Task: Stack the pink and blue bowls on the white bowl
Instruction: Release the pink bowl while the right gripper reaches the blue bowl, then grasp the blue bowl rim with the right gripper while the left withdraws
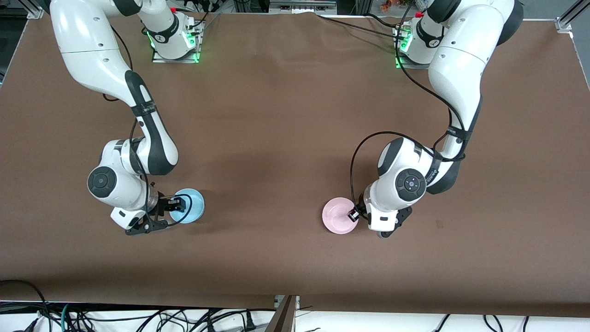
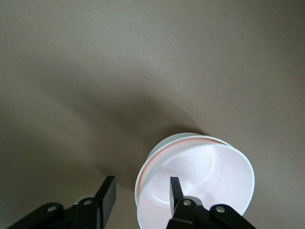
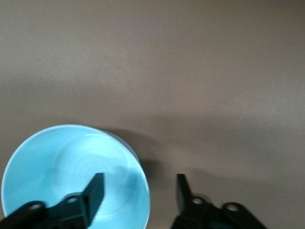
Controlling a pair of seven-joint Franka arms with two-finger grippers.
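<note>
The light blue bowl (image 1: 193,206) stands on the brown table toward the right arm's end. My right gripper (image 1: 177,204) is open and straddles its rim, with one finger over the inside and one outside; the right wrist view shows the gripper (image 3: 139,183) and the bowl (image 3: 62,167). The pale pink bowl (image 1: 335,215) stands toward the left arm's end. My left gripper (image 1: 354,215) is open across its rim, one finger inside, as the left wrist view shows (image 2: 142,186). There the bowl (image 2: 209,171) looks whitish, with a pink line inside a white outer rim. I cannot tell if a white bowl lies beneath.
The brown table cover (image 1: 276,138) spreads wide between the two bowls. Loose cables (image 1: 138,318) lie past the table's front edge. The arm bases (image 1: 175,41) stand along the edge farthest from the front camera.
</note>
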